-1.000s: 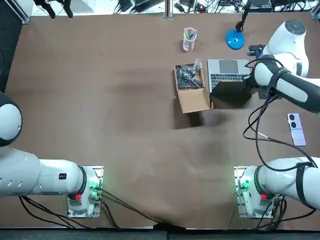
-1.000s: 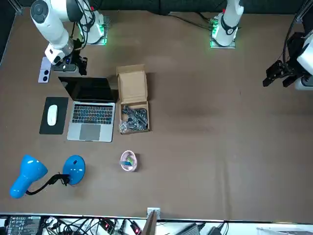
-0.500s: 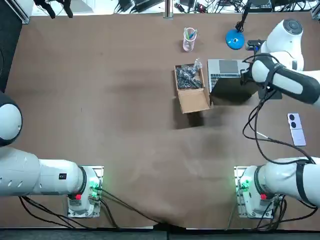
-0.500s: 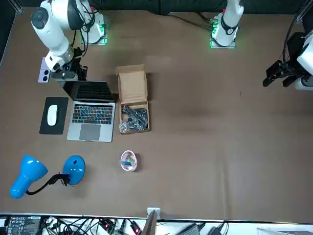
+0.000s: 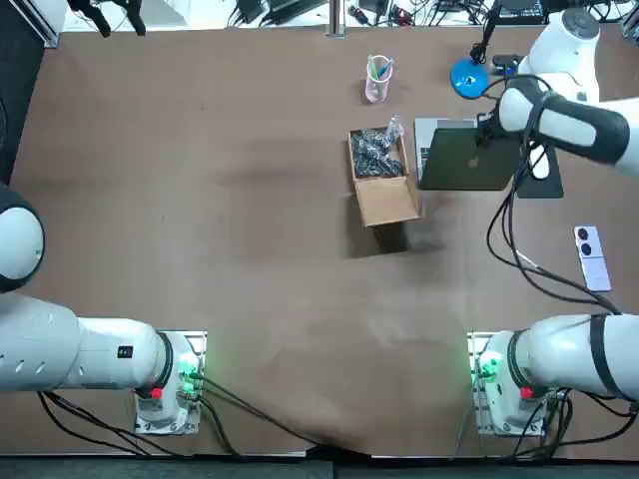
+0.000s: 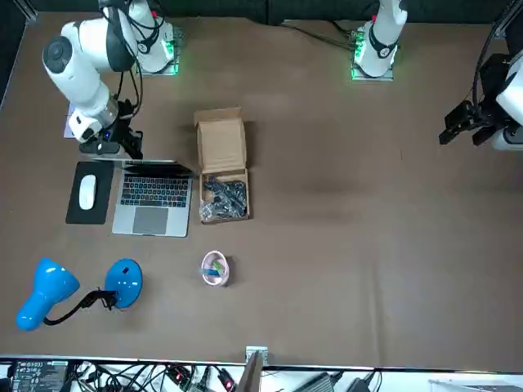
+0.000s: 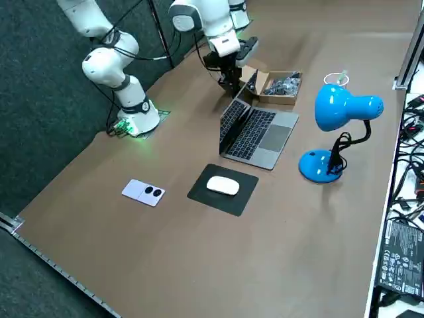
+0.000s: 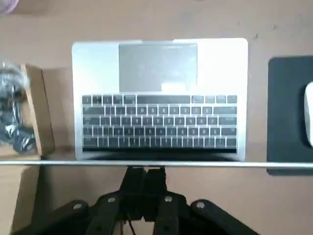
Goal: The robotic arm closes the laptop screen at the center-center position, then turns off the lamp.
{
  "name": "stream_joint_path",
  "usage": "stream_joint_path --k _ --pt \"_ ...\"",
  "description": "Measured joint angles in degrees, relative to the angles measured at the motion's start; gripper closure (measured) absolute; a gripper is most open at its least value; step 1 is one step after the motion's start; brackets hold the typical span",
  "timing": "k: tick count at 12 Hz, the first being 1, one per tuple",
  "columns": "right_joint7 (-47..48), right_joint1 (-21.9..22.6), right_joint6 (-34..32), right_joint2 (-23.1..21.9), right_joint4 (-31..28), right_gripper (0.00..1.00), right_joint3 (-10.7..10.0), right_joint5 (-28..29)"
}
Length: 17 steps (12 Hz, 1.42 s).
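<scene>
The silver laptop [image 5: 462, 158] lies just right of the table's middle, its lid tipped partway forward over the keyboard [image 8: 159, 122]. My right gripper [image 5: 487, 131] is shut and presses against the back of the lid near its top edge [image 8: 156, 163]; the front view shows this gripper [image 6: 122, 148] behind the lid, and the side view shows the same gripper [image 7: 228, 80]. The blue desk lamp [image 7: 339, 107] stands beyond the laptop, its base [image 5: 468, 78] at the far edge, its head [image 6: 45, 296] bent over sideways.
An open cardboard box [image 5: 382, 175] with dark small parts sits against the laptop's left side. A pink cup [image 5: 378, 78] stands beyond it. A white mouse [image 7: 223, 186] rests on a black pad [image 7: 222, 190] at the laptop's right, a phone [image 5: 591, 256] nearer the arm's base.
My right gripper has moved away from the base toward the lamp, pushing the lid from leaning back to tipped forward over the keyboard.
</scene>
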Motion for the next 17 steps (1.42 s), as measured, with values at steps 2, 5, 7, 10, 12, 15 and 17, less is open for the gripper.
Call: stream_joint_path --k 2,5,7,10,12,15,17 --pt "0.00 -0.68 2.09 3.58 2.79 0.98 -0.04 0.00" --pt "0.00 -1.23 6.69 9.37 5.91 0.98 -0.09 0.00" --pt "0.00 -1.32 8.14 12.85 8.28 0.98 -0.09 -0.01" --pt "0.00 -1.40 9.16 19.84 14.06 0.98 -0.19 -0.02" --pt "-0.03 -1.40 11.90 23.70 16.11 0.98 -0.23 -0.04" --pt "-0.13 -1.40 16.99 29.74 18.53 0.98 -0.32 -0.07" --pt "-0.21 -1.40 18.34 32.56 20.29 0.98 -0.44 -0.09"
